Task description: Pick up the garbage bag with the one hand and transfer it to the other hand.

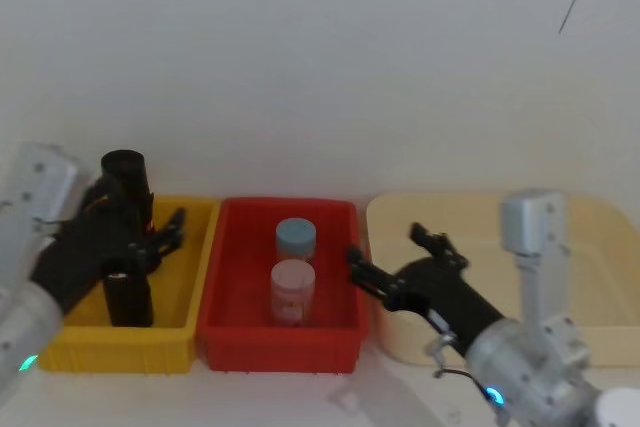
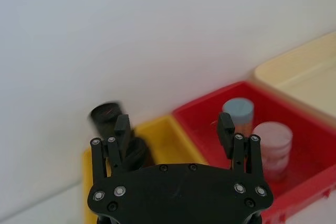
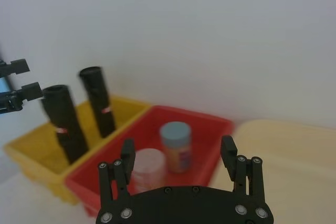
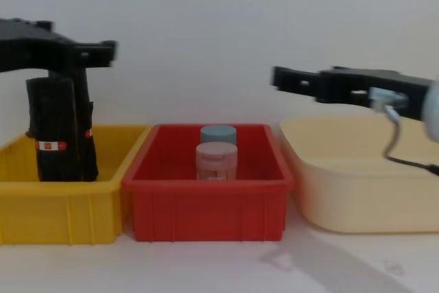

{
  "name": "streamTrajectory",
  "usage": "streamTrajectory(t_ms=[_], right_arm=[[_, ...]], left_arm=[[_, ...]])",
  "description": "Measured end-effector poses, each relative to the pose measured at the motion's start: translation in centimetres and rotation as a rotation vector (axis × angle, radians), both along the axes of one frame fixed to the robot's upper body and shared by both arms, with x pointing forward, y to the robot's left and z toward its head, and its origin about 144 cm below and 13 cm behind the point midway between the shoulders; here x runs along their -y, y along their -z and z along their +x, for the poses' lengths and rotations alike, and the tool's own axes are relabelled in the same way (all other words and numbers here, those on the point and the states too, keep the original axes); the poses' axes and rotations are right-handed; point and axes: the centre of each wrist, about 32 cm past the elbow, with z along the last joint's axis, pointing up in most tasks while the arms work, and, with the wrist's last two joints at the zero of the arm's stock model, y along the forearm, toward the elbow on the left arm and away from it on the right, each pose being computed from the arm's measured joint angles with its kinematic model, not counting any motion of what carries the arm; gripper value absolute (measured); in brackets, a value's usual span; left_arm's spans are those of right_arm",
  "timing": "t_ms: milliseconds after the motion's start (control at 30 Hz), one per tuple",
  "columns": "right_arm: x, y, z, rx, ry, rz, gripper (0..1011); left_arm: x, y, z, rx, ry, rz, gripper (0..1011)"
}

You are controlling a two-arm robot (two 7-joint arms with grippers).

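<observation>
**Garbage bag** [image 4: 57, 125]: black roll with a white-and-orange label band. It stands on end in the yellow bin [image 4: 68, 217], at the left of the chest view. Standing upright, its upper half rises clear of the bin wall, open to a side grip.

**Left hand** [image 2: 174, 129], green-ringed arm: upper left of the chest view, at about the height of the roll's top. Its fingers are spread with nothing between them. It looks to be lining up for the pick, and no contact can be made out.

**Right hand** [image 3: 177, 149], blue-ringed arm: right of centre in the chest view, hovering above where the red bin [image 4: 206, 211] meets the cream tub [image 4: 357, 197]. Its fingers are apart and empty. It is probably posted there to receive.

**Nearby:**
- Taller roll [image 3: 97, 98] with a red side mark, just behind the bag in the same bin. It is close enough to be knocked or taken by mistake.
- Blue-lidded jar [image 4: 218, 133] and pink-lidded jar [image 4: 217, 159] in the red bin, likely beneath the handover path.
- All containers sit on the white surface [image 4: 206, 265].
</observation>
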Motion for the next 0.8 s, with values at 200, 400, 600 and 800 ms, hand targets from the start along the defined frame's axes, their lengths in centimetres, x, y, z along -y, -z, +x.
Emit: streamTrajectory(t_ms=[200,400,600,800], right_arm=[[-2.5,-1.0,1.2,-0.035,-0.067,-0.019,1001],[-5.1,-1.6,2.6,-0.079,-0.122,-0.056,1001],[-6.7,-1.9,3.8,-0.109,-0.147,-0.088,1002],[-7.3,-2.2,4.6,-0.118,-0.153,-0.128,1001]], left_arm=[[-3.2,0.1,-1.9,-0.038,-0.06,-0.016,1001],[-6.7,0.6,-3.5,-0.086,-0.107,-0.046,1002],[-9.5,1.2,-4.1,-0.122,-0.127,-0.069,1002],[-10.9,1.6,-3.7,-0.139,-0.105,-0.085,1002]])
